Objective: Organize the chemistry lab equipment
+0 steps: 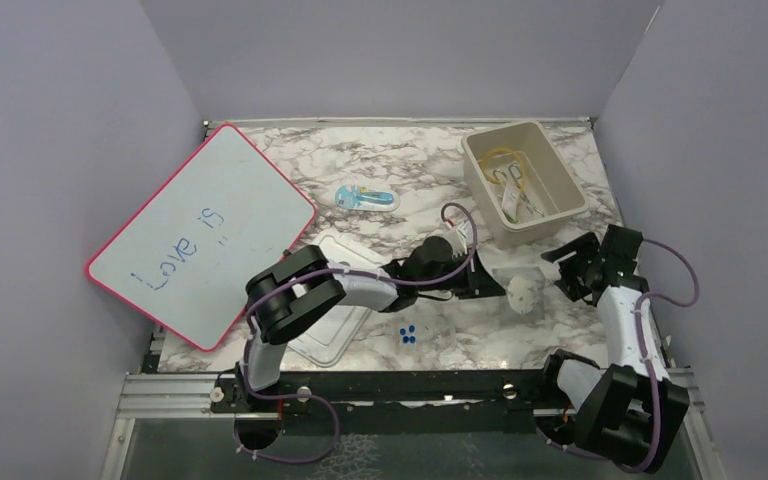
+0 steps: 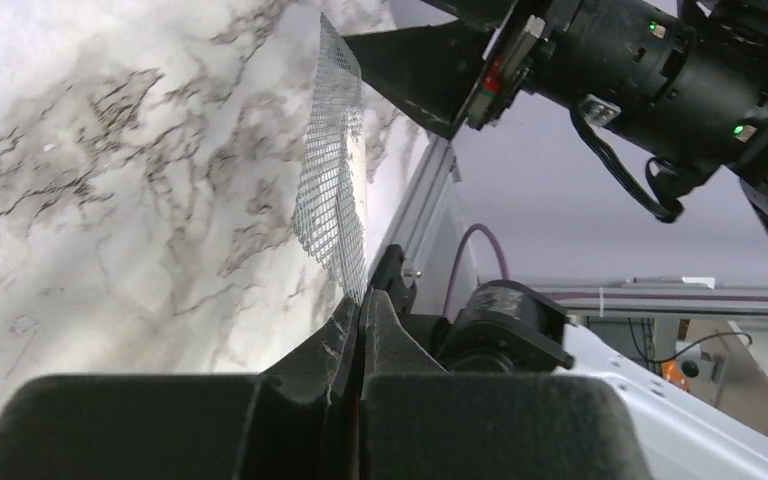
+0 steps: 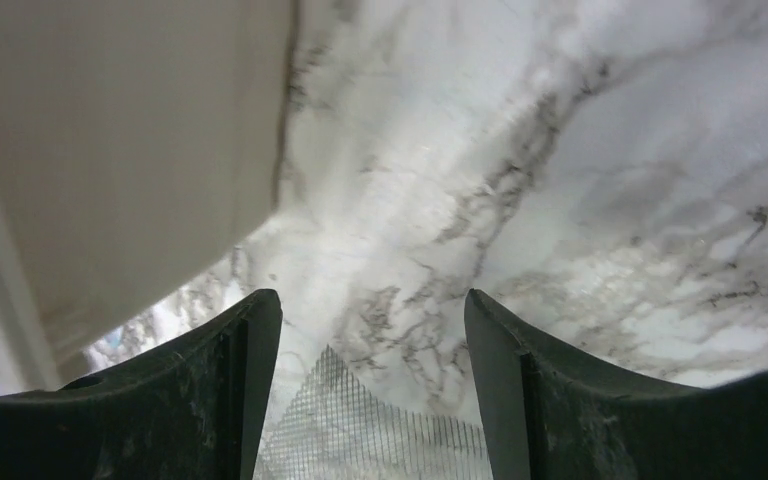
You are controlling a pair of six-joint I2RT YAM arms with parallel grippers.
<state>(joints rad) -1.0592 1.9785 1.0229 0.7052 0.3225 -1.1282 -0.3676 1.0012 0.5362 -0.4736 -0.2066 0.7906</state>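
The wire mesh square (image 2: 332, 180) is the piece in play: our left tool (image 2: 360, 308) is pressed together on the middle of its left side, holding it roughly flat over the tabletop (image 2: 110, 200). Our right tool (image 3: 372, 330) sits spread just across from it, gripping nothing. Beyond that tool, the beige bin (image 1: 480, 160) already has yellowish tubing (image 1: 503, 158) in it. We'd say partway done: blue bits (image 1: 408, 335) beside the left tool's arm and a clear packet (image 1: 365, 197) farther out aren't binned yet.

I can read just one thing from here: "Love is", handwritten in blue marker on the pink-framed white rectangular whiteboard (image 1: 203, 232) at the left. The two small strokes beneath it are illegible.
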